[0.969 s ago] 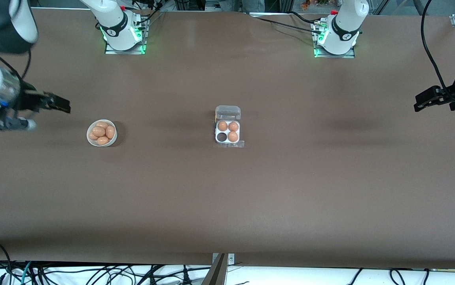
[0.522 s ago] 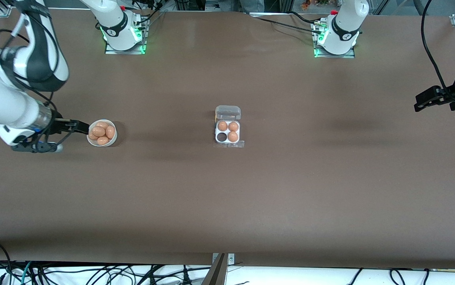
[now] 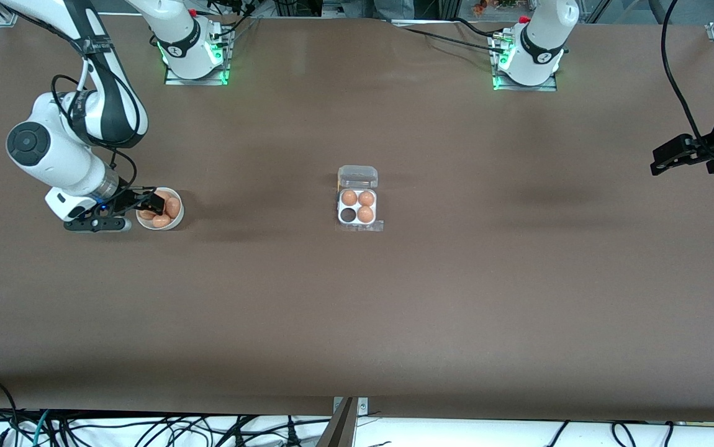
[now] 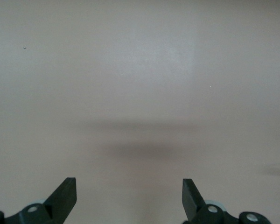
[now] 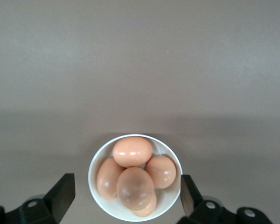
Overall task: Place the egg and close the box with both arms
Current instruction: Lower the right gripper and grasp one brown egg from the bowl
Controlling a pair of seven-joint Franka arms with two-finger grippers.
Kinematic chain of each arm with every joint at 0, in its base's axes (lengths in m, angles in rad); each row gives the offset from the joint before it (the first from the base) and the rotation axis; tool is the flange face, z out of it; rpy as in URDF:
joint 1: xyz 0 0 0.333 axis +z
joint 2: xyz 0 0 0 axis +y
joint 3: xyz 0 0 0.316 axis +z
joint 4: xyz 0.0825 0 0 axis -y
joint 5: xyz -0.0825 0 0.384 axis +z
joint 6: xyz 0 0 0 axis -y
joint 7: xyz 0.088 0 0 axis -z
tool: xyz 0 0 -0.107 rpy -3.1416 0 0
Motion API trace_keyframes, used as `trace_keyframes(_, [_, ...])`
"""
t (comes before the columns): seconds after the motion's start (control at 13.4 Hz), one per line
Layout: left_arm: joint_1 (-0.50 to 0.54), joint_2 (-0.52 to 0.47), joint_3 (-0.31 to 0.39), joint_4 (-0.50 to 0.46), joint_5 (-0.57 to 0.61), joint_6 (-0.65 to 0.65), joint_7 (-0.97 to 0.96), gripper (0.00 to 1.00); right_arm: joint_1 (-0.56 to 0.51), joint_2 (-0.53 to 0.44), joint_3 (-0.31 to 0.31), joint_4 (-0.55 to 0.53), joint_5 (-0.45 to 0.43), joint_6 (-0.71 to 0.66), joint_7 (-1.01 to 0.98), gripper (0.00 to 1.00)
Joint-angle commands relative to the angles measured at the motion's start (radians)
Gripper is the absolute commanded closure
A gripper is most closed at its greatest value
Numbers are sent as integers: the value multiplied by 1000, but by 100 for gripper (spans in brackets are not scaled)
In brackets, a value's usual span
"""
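A white bowl (image 3: pixel 177 217) holds several orange-brown eggs (image 3: pixel 172 207) toward the right arm's end of the table. My right gripper (image 3: pixel 149 204) hangs open just over the bowl, holding nothing. In the right wrist view the bowl (image 5: pixel 91 173) sits between its fingertips (image 5: pixel 66 185), with one egg (image 5: pixel 135 188) lying on top of the others. The clear box (image 3: pixel 357 207) stands at mid-table with its lid (image 3: pixel 357 176) open. It holds three eggs and one empty cell (image 3: pixel 348 215). My left gripper (image 3: pixel 664 159) waits open over the table's left-arm end.
The two arm bases (image 3: pixel 192 53) (image 3: pixel 528 56) stand along the table edge farthest from the front camera. Cables hang off the edge nearest that camera. The left wrist view shows only bare brown table (image 4: pixel 140 93).
My right arm has swung in from the table's end and come down, bringing its open gripper over the bowl of eggs. The left arm, box and eggs have not moved.
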Motion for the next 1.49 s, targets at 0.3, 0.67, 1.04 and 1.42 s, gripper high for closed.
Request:
trace_keyframes(0.3, [-1, -9, -11, 7, 25, -6, 6, 0, -10, 12, -3, -41, 35, 25, -27, 0])
trace_keyframes(0.67, [1, -6, -9, 8, 25, -6, 7, 0, -10, 53, -3, -37, 49, 41, -27, 0])
trace_keyframes(1.04, [1, 1, -9, 8, 18, -5, 7, 0, -10, 72, -1, -35, 83, 48, -45, 0])
trace_keyframes(1.42, [1, 6, -9, 8, 19, -5, 15, 0, -9, 78, 0, -32, 83, 45, -56, 37])
